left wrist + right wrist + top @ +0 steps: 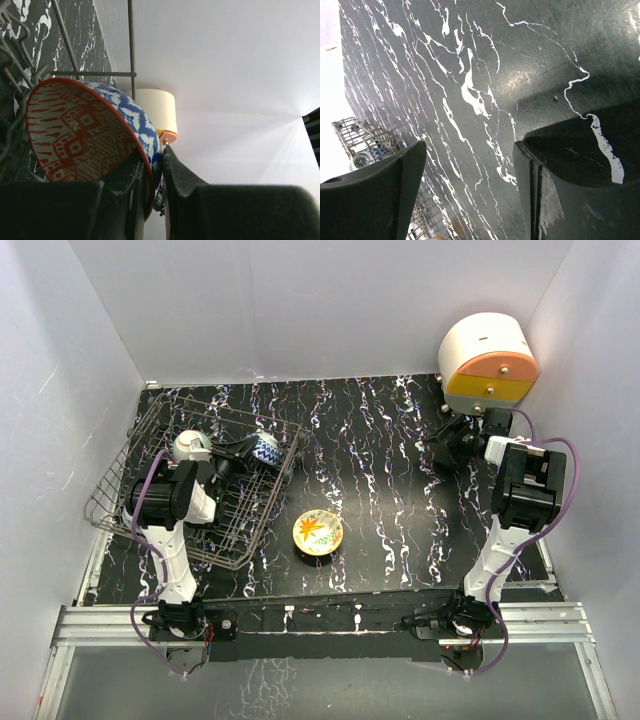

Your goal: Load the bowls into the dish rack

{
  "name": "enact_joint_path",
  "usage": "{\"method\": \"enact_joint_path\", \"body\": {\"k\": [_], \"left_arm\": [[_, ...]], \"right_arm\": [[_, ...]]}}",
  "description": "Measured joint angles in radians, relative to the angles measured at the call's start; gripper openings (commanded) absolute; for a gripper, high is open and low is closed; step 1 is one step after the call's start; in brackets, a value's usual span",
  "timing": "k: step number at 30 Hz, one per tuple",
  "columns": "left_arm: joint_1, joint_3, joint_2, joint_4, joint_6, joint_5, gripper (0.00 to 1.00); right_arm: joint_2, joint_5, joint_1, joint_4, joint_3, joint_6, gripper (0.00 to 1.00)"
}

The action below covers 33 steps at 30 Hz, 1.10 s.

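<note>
The dark wire dish rack stands at the left of the table. My left gripper is over the rack's right part, shut on the rim of a bowl with a blue-white outside. In the left wrist view this bowl shows a red patterned inside and stands on edge, its rim between my fingers, with rack wires behind. A pale bowl stands in the rack. The yellow leaf bowl sits on the table right of the rack. My right gripper is open and empty at the back right.
A white, yellow and orange container stands at the back right corner, beside my right gripper. White walls enclose the table on three sides. The right wrist view shows black marbled table under the open gripper and the rack far off.
</note>
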Motion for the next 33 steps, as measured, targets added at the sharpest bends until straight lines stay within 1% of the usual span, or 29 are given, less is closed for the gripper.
{"method": "enact_joint_path", "body": {"k": [2,5,8,12,15,19,22,24,27,29,33], "left_arm": [[0.0,-0.018,0.0,0.019,-0.005,0.001,0.15],[0.005,-0.036,-0.003,0.02,-0.003,0.002,0.23],[0.018,-0.054,-0.002,0.019,0.002,0.001,0.28],[0.035,-0.078,-0.002,0.018,0.014,-0.003,0.29],[0.045,-0.1,-0.004,0.012,0.021,-0.006,0.33],[0.059,-0.122,-0.033,-0.04,0.058,0.0,0.4],[0.071,-0.129,-0.085,-0.15,0.105,0.013,0.49],[0.074,-0.12,-0.131,-0.269,0.151,0.027,0.57],[0.077,-0.074,-0.22,-0.492,0.239,0.04,0.63],[0.079,-0.035,-0.268,-0.627,0.297,0.04,0.65],[0.082,0.084,-0.323,-0.93,0.407,0.025,0.76]], "right_arm": [[0.0,-0.002,0.0,0.0,0.0,-0.002,0.73],[0.0,-0.002,0.0,0.0,0.0,-0.004,0.73],[0.0,-0.002,0.0,0.0,0.0,-0.005,0.73],[0.0,-0.003,0.0,0.0,0.0,-0.006,0.73],[0.0,-0.003,0.0,0.0,0.0,-0.006,0.73],[0.0,-0.003,0.0,0.0,0.0,-0.007,0.73],[0.0,-0.003,0.0,0.0,0.0,-0.007,0.73],[0.0,-0.004,0.0,0.0,0.0,-0.007,0.73],[0.0,-0.006,0.0,0.0,0.0,-0.007,0.73],[0.0,-0.006,0.0,0.001,0.0,-0.007,0.73],[0.0,-0.01,0.0,0.006,-0.002,-0.006,0.73]]}}
